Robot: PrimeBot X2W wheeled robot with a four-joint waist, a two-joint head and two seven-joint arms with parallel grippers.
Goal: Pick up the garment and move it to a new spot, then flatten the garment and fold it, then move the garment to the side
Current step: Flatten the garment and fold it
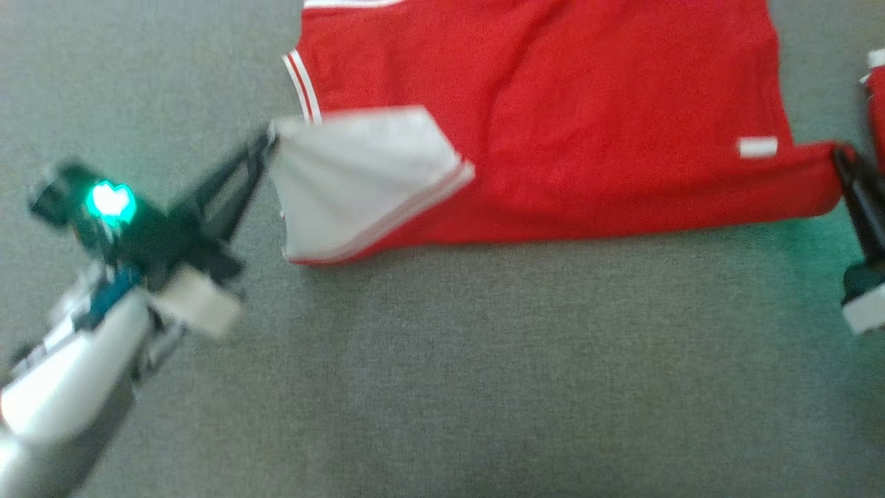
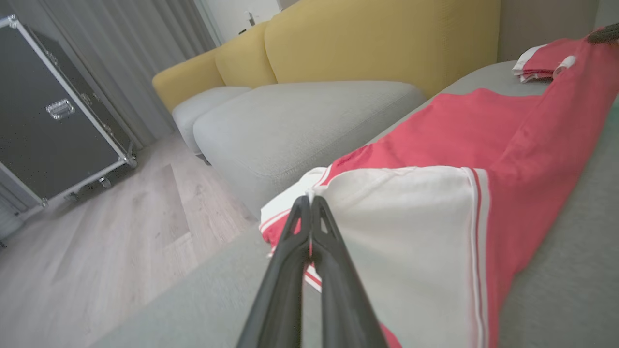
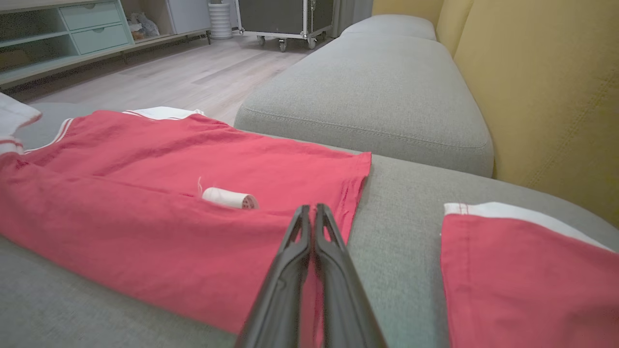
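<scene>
Red garment point(image 1: 553, 117) lay across the top of the frame on the gray cushion point(image 1: 484, 360). Left gripper point(image 1: 268, 144) was pinched on its white sleeve point(image 1: 359, 180) and right gripper point(image 1: 839, 156) clamped the hem corner far right, probably so the fold stays even.

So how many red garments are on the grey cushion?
2: the spread-out garment in the middle, and a second garment at its right, partly cut off. More may be hidden.
</scene>
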